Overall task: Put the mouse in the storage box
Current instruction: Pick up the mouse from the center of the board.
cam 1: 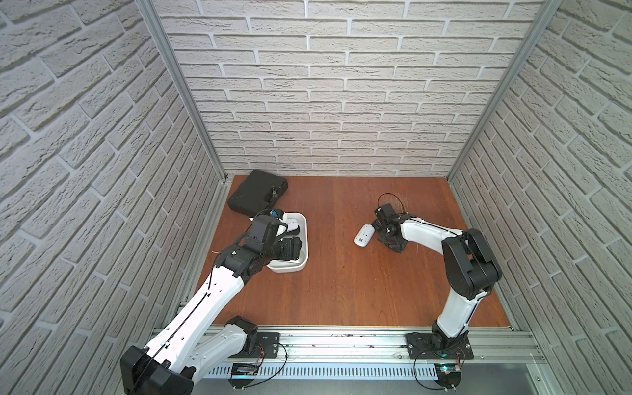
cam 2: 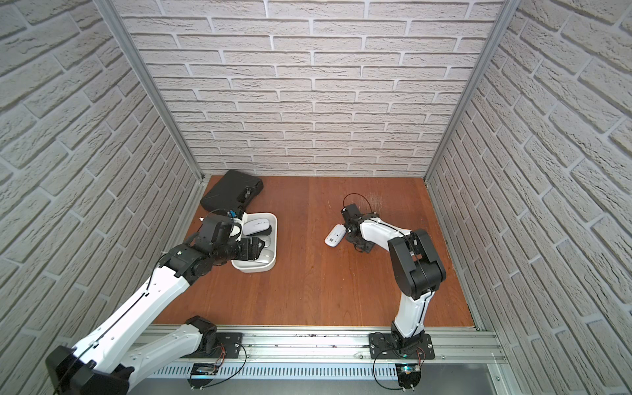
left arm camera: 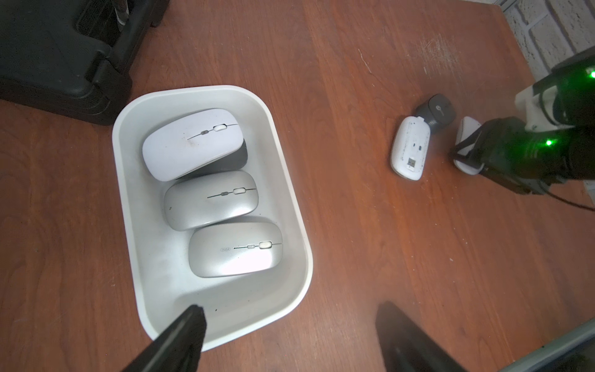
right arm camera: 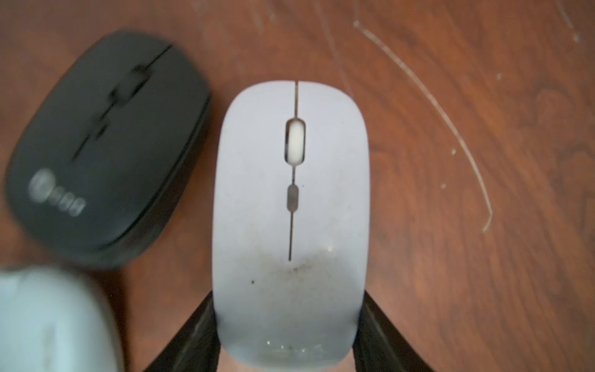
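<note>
**Right arm has a mouse, box is on the other side of the table**

The right gripper [right arm camera: 286, 322] is clamped shut on a white mouse [right arm camera: 291, 209]. One black finger presses on each long side near its back end, and the scroll wheel points away from the wrist. I honestly can't tell if it's off the wood or sitting on it. In both top views the grab is a bit right of centre of the frame, over the table [cam 1: 342, 290], but the arm hides the mouse itself there.

It has two neighbours. A black mouse [right arm camera: 106, 145] lies just beside it, too blurry to say if they touch. A flipped mouse [cam 1: 364, 235], white and belly up with a label showing, lies just left of the gripper in the top views.

The storage box [cam 1: 287, 267] sits left of centre in the top views, well apart from the held mouse. The left wrist view shows a pale mouse [left arm camera: 193, 141] inside it, resting partly on a dark one, and next to that two silver mice [left arm camera: 211, 199] side by side.

The left gripper [left arm camera: 288, 309] hangs over the box with its jaws spread wide and nothing between them. A flat black case [cam 1: 254, 191] lies just beside the box, toward the upper left corner of the table.
</note>
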`<state>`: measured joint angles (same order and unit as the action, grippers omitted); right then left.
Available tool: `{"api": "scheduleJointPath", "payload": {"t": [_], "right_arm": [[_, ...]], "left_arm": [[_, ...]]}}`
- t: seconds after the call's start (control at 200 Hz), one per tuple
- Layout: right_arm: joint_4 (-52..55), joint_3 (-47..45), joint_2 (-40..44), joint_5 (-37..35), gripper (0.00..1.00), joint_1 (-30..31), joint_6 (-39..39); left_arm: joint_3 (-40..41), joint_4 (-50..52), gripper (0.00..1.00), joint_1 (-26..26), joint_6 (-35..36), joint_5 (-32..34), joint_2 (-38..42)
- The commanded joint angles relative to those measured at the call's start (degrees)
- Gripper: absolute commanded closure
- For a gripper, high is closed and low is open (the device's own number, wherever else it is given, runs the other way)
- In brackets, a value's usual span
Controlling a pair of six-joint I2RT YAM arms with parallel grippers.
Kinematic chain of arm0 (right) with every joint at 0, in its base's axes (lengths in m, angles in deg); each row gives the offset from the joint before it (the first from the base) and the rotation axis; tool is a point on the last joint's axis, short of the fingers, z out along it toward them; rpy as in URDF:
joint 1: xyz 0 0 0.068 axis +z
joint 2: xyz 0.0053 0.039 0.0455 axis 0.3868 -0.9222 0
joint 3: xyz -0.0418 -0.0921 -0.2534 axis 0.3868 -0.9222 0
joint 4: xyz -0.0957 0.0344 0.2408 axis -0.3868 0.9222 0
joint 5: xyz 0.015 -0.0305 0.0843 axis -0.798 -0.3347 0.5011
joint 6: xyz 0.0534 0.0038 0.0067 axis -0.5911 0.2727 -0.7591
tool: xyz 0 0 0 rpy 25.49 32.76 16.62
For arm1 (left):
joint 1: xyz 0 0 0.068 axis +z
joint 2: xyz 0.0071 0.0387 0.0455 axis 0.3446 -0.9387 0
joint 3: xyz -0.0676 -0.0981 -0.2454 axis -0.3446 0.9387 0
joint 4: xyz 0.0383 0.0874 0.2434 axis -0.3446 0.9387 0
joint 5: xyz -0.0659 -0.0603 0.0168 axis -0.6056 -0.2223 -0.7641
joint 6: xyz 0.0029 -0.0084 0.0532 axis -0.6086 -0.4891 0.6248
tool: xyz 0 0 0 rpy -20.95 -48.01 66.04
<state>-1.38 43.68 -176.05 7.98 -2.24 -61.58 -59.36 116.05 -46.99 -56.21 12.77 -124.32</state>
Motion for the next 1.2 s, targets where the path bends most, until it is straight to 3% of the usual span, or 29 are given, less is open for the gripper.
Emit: {"api": "scheduleJointPath", "payload": {"t": [0.0,0.17,0.4,0.59,0.83,1.08,1.195], "right_arm": [[-2.17,-3.59,7.08,-5.14,0.48,4.19,5.97],[-13.80,-13.84,18.17,-3.80,0.52,9.84,18.34],[-37.37,-27.01,27.95,13.44,0.57,12.56,38.63],[-55.24,-34.27,30.62,28.74,0.59,15.74,50.59],[-65.05,-36.45,29.88,40.37,0.58,20.06,58.82],[-64.31,-35.55,29.25,40.14,0.58,22.72,61.71],[-64.09,-35.54,29.18,39.38,0.58,22.98,62.21]], "left_arm": [[0.98,-3.32,0.13,-0.27,-1.34,-1.80,-0.94],[1.29,-5.58,0.13,0.11,-2.59,-5.69,-1.76],[1.69,-13.67,0.13,2.22,-5.82,-17.41,-3.96],[1.26,-21.66,0.14,1.93,-8.57,-28.63,-8.53],[-1.55,-24.29,0.16,-2.99,-8.49,-29.78,-15.65],[-2.17,-26.63,0.24,-6.57,-9.37,-30.45,-19.50],[-1.98,-26.88,0.33,-7.44,-9.98,-31.00,-20.04]]}}
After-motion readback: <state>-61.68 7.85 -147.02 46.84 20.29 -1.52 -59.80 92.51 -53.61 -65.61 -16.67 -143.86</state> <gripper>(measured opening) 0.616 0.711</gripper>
